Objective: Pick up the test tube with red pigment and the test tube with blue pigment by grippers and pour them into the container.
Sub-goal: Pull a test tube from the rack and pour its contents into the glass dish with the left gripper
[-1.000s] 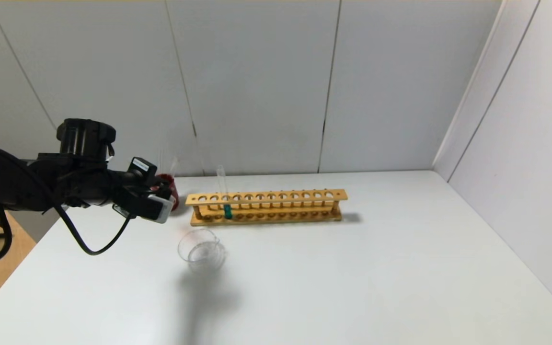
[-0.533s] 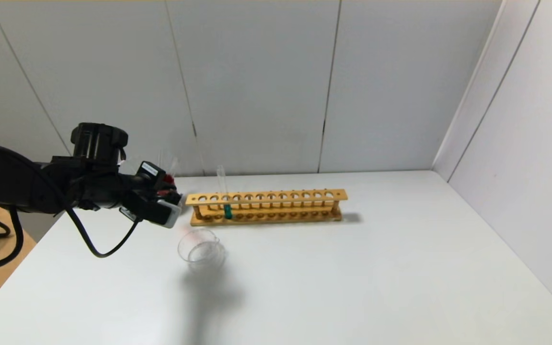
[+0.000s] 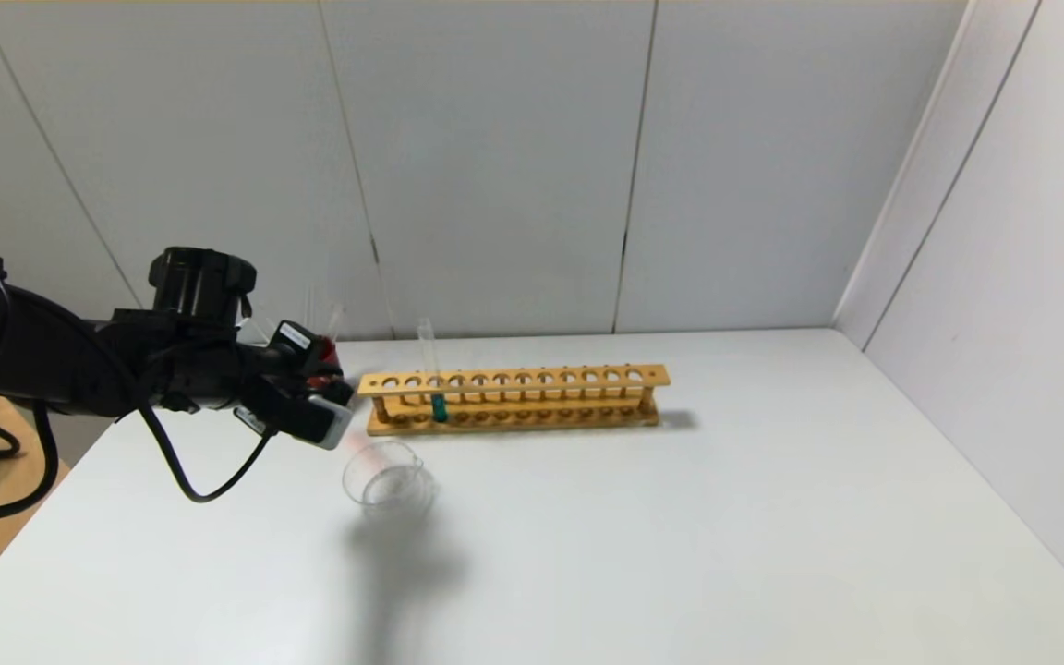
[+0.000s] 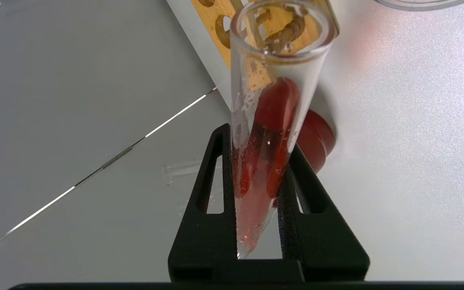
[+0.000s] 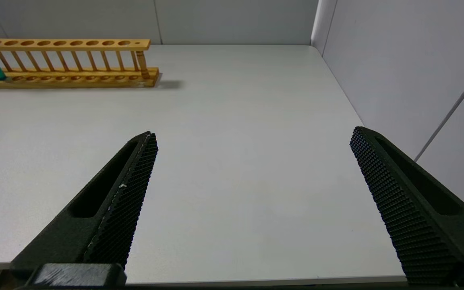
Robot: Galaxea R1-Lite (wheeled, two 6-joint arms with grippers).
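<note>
Your left tool (image 4: 258, 189) is closed on the slim clear glass test tube with orange-red liquid (image 4: 270, 121). It holds this tube near its rounded bottom, tilted, over the left part of the white surface (image 3: 680, 517). The tube mouth points toward the small round clear glass container with a pouring lip (image 3: 387, 482), which stands just to the right of the tool and nearer to you.

The first risk is a spill. The liquid already lies along the tilted tube, and the mouth does not look to be over the container rim yet. If you tilt more before the mouth arrives there, the red pigment will fall on the surface.

The second risk is a slip. The glass is smooth and wet inside, and the grip is only at the end, so a quick turn of the wrist can let the tube slide out.

Also watch the long wooden rack with a row of holes (image 3: 513, 399) and the dark red cup (image 4: 316, 143) behind the tool; a wide swing can knock them. The slim glass tube with teal liquid (image 3: 439, 405) stands in the rack, toward its left end.

Your right tool (image 5: 252, 193) is wide open and holds nothing, parked on the right side.
</note>
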